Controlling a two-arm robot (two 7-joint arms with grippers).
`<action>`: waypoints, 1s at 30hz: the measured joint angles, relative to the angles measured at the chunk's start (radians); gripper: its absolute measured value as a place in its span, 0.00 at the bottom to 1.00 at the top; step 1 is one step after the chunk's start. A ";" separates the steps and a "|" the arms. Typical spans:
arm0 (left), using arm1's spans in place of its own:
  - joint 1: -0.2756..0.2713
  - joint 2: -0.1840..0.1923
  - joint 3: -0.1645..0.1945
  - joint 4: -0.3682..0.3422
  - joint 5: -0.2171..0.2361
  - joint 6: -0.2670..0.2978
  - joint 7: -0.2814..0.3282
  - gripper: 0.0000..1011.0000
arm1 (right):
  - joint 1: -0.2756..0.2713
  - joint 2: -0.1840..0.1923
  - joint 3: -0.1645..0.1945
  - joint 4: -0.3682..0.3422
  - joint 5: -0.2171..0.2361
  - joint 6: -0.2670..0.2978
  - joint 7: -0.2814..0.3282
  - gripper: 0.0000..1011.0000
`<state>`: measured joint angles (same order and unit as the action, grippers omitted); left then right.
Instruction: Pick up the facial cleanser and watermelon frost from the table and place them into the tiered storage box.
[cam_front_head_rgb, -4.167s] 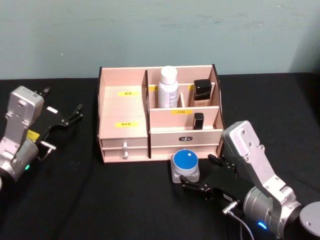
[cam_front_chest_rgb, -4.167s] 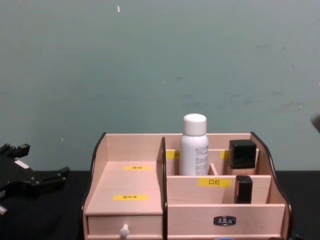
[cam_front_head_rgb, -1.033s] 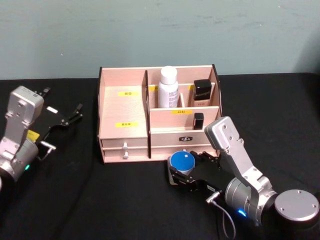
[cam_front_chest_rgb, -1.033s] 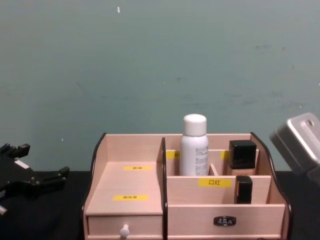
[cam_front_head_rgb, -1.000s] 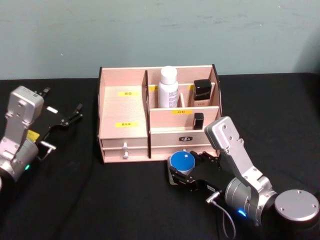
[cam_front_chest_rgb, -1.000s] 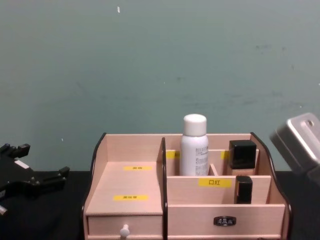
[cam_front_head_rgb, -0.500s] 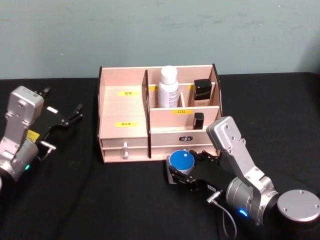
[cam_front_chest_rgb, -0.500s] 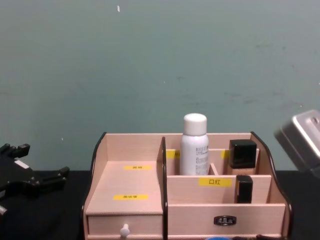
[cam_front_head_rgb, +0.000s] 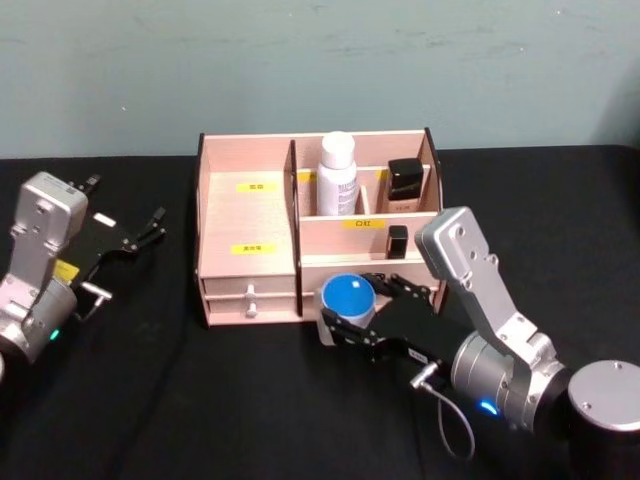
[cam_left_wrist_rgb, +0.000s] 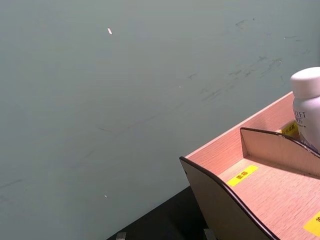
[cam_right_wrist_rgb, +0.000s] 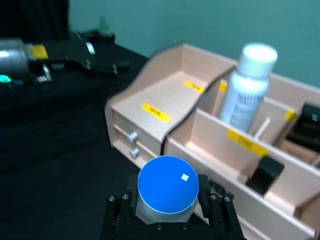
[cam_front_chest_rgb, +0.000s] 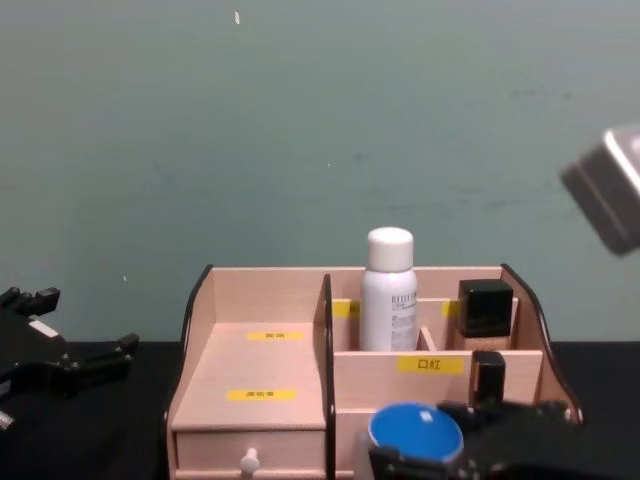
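The watermelon frost (cam_front_head_rgb: 347, 294) is a squat, rigid jar, and I judge it light and stiff enough to take a firm squeeze. Its smooth, translucent wall looks slippery, though, and whether it is glass or plastic cannot be told, so it is best set down gently. The safest hold is across the round body just under the blue lid, which is where the right tool (cam_front_head_rgb: 362, 312) is clamped on it, one finger on each side. In the right wrist view the watermelon frost (cam_right_wrist_rgb: 168, 186) sits squarely between those fingers. It hangs just near of the tiered storage box (cam_front_head_rgb: 245, 215), in front of the drawer fronts, and seems to be clear of the table (cam_front_head_rgb: 200, 400). The jar stands upright with the lid facing up. It is wider than it is tall, so its short axis is vertical, and being round it has no front to aim. The facial cleanser (cam_front_head_rgb: 337, 175) stands in a far compartment of the box, just left of a black-capped bottle (cam_front_head_rgb: 405, 186). Its long axis is vertical, cap up, with the lettering turned to the near side, and it looks top-heavy enough to tip if nudged. The left tool (cam_front_head_rgb: 128, 250) hangs still above the table well to the left, its fingers apart and holding nothing.
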<state>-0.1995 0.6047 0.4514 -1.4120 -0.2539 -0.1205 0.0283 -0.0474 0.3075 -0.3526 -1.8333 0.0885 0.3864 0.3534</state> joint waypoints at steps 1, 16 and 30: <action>0.000 0.000 0.000 0.000 0.000 0.000 0.000 0.99 | 0.002 0.001 -0.001 -0.005 0.003 0.000 0.002 0.70; 0.000 0.000 0.000 0.000 0.000 0.000 0.000 0.99 | 0.086 0.005 -0.061 -0.059 0.043 0.005 0.029 0.70; 0.000 0.000 0.000 0.000 0.000 0.000 0.000 0.99 | 0.227 -0.056 -0.137 0.068 0.044 0.009 0.024 0.70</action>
<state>-0.1996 0.6047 0.4514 -1.4120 -0.2539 -0.1205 0.0283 0.1799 0.2520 -0.4900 -1.7656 0.1324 0.3955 0.3774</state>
